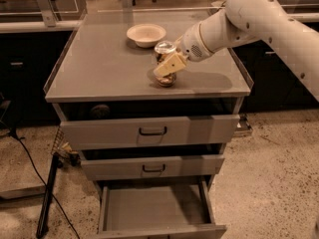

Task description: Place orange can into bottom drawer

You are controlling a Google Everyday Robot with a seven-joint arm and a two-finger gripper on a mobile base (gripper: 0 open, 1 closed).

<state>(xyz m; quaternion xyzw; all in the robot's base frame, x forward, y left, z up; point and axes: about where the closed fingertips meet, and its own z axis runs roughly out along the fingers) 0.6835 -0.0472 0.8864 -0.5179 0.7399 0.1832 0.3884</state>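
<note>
The orange can (165, 49) stands upright on the grey cabinet top (104, 68), towards its middle and just near and right of the white bowl (146, 35). The gripper (167, 66), reaching in from the right on the white arm (249, 19), is down at the can with its tan tip across the can's near side, but whether it has closed on the can cannot be told. At the foot of the cabinet the bottom drawer (154, 209) is pulled out towards the viewer.

Single camera, high in front, looking down at cabinet (99, 68), mid-distance; pincer (167, 67) upper centre, over cabinet top.
</note>
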